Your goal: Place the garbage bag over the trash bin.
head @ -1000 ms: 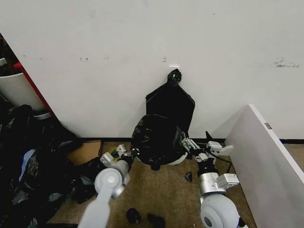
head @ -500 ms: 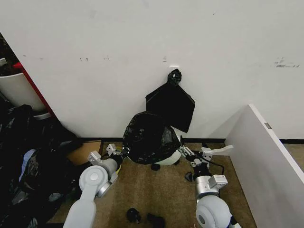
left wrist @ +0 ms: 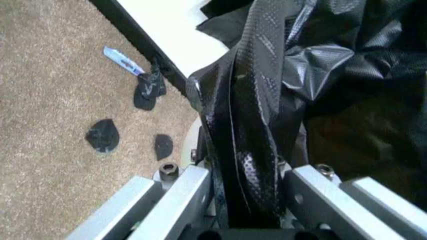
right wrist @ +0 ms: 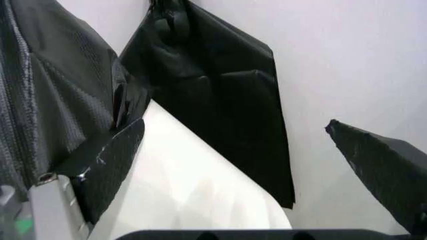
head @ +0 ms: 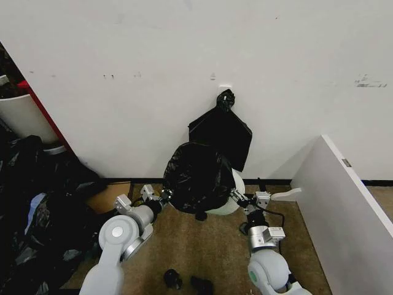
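**Head view: bag half-draped over bin, both grippers at the hem**

Head view had the garbage bag (head: 195,175) sitting over the trash bin (head: 232,200) on the floor against the wall, with only the bin's right flank showing cream. Left gripper (head: 164,196) was at the bag's lower left edge, and left wrist view showed it clamped on a twisted fold of the garbage bag (left wrist: 250,130). Right gripper (head: 236,196) was at the lower right edge, touching bag and bin. Right wrist view showed one finger (right wrist: 107,167) against the bag film, but I couldn't tell if the jaws held it.

Step, my read: pulling the mouth down around the bin, partly done. Next move probably needs the right side drawn further over the exposed bin wall without tipping the bin.

Counts:
- 1 garbage bag being handled
- 1 trash bin
- 1 flat knotted bag bunch (head: 221,132) hanging on the wall behind
- 1 heap of black bags (head: 37,209) at far left
- about 4 small black scraps (head: 172,278) on the carpet
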{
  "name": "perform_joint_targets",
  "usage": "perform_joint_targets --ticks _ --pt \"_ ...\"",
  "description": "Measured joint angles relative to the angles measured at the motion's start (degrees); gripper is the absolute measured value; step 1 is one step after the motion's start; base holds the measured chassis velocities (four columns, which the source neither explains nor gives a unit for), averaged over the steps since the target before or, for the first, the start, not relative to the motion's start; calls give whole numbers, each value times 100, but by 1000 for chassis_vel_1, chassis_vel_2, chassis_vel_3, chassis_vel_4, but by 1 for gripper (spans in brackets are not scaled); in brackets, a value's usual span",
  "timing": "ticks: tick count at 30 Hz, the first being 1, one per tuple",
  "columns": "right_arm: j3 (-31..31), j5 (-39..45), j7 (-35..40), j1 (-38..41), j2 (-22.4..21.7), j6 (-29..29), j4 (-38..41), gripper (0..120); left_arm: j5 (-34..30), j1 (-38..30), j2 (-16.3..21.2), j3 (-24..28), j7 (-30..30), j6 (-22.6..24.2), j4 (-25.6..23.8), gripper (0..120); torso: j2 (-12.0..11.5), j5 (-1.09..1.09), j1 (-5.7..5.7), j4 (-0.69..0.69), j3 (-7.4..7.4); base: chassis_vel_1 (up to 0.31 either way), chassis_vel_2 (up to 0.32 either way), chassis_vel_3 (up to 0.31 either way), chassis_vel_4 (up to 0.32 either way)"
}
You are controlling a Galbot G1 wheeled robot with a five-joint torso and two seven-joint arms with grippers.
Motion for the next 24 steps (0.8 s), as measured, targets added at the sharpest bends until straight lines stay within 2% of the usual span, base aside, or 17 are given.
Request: perform_joint_targets --ticks 5,9,16,20,22,24 --pt "179 -215 22 7 -101 95 -61 100 133 -18 86 115 9 -13 41 1 0 1 0 0 0 0 0 0 0" --pt "532 -440 47 -8 -255 228 -102 100 501 -40 234 343 194 -153 96 1 0 0 0 -1 0 0 0 0 0" --pt "643 -445 124 -90 -321 211 30 100 666 -97 329 471 303 -238 86 1 0 1 0 0 0 0 0 0 0" --pt "922 -375 640 -137 -382 -91 178 100 1820 -141 818 927 990 -753 266 1 0 2 0 -1 0 0 0 0 0" --pt "1082 -252 781 -78 -394 -207 214 100 2341 -117 1001 977 1327 -987 387 1 0 -1 0 0 0 0 0 0 0" --pt "1112 -218 803 -67 -401 -231 224 100 2451 -111 1044 980 1416 -1048 411 1 0 -1 0 0 0 0 0 0 0"
